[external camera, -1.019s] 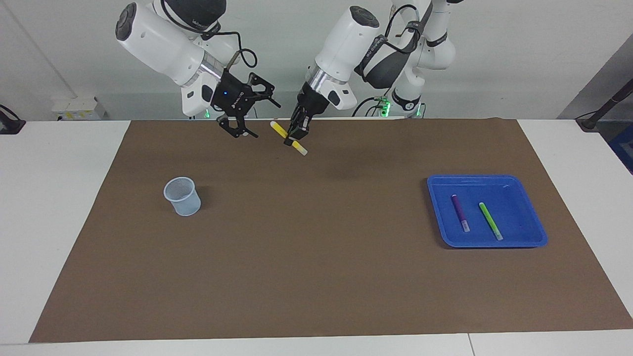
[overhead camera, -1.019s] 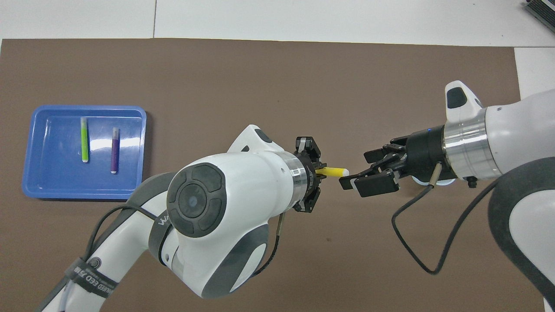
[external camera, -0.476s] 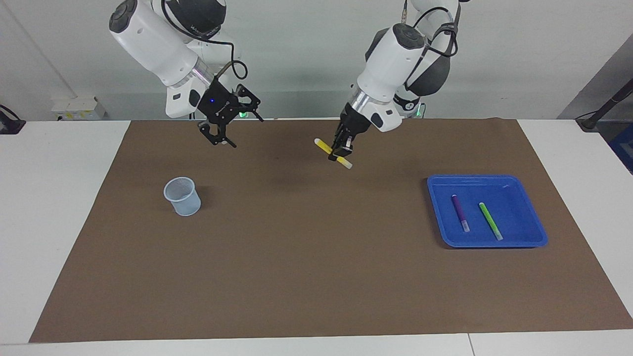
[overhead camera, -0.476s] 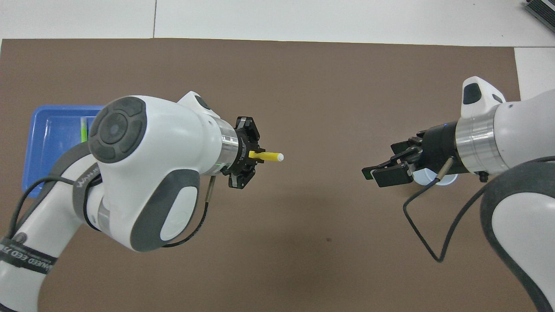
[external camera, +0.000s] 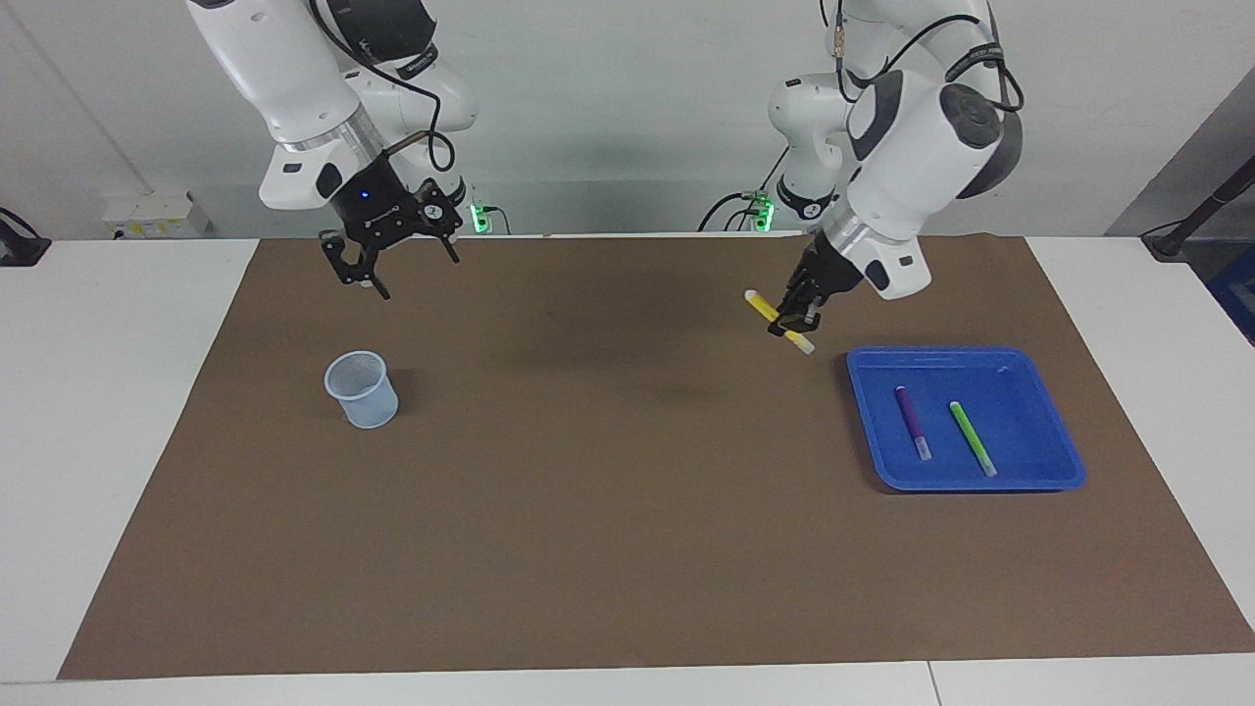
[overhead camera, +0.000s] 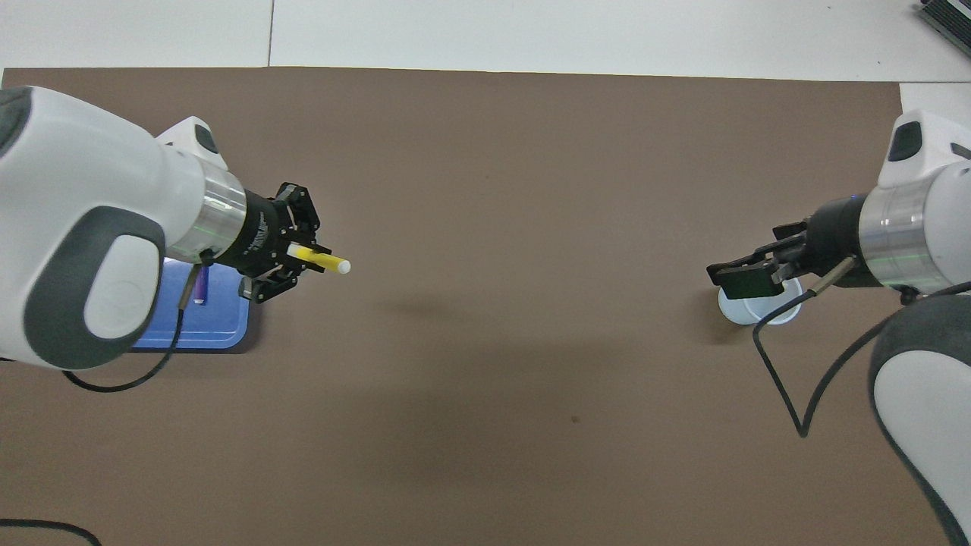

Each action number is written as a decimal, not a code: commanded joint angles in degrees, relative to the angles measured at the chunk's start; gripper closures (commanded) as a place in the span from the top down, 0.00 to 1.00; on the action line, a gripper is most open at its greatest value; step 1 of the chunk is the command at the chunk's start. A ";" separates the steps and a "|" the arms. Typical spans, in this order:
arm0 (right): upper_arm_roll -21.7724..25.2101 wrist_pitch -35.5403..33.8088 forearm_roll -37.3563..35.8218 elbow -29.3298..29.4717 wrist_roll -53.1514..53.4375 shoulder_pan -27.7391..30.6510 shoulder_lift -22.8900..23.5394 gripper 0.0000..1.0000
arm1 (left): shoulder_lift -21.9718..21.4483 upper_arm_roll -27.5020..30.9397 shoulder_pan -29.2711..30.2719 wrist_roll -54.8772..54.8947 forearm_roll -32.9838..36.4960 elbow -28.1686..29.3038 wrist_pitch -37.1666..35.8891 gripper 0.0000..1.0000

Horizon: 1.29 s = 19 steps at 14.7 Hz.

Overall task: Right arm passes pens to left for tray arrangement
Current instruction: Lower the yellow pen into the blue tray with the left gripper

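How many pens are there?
3. The purple pen and the green pen lie side by side in the blue tray. The left gripper holds the yellow pen up beside the tray.

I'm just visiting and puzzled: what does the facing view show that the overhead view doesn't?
Only the facing view shows the green pen and the whole purple pen lying side by side in the blue tray.

Both views show the right hand over the cup.

Both show the left hand holding the yellow pen in the air beside the tray.
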State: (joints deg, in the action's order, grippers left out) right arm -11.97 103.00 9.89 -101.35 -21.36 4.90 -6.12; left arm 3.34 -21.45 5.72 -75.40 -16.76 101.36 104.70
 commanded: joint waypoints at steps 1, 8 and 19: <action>-0.60 0.10 -5.40 1.41 1.49 0.90 -0.38 1.00 | -2.02 -0.61 6.12 11.81 0.59 0.76 -4.06 0.00; -1.12 0.10 -9.19 2.12 1.58 5.72 -0.47 1.00 | -3.26 -0.26 20.11 51.97 8.83 3.49 -6.18 0.00; -0.42 -0.34 -9.54 3.09 1.14 6.79 0.06 1.00 | 4.47 0.18 27.15 82.52 25.89 7.09 11.21 0.00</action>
State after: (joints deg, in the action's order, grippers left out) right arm -11.96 103.00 1.59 -98.90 -20.61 10.84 -6.32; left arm 6.29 -21.02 32.09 5.54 5.93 108.74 112.80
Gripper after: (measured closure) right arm 0.000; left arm 0.819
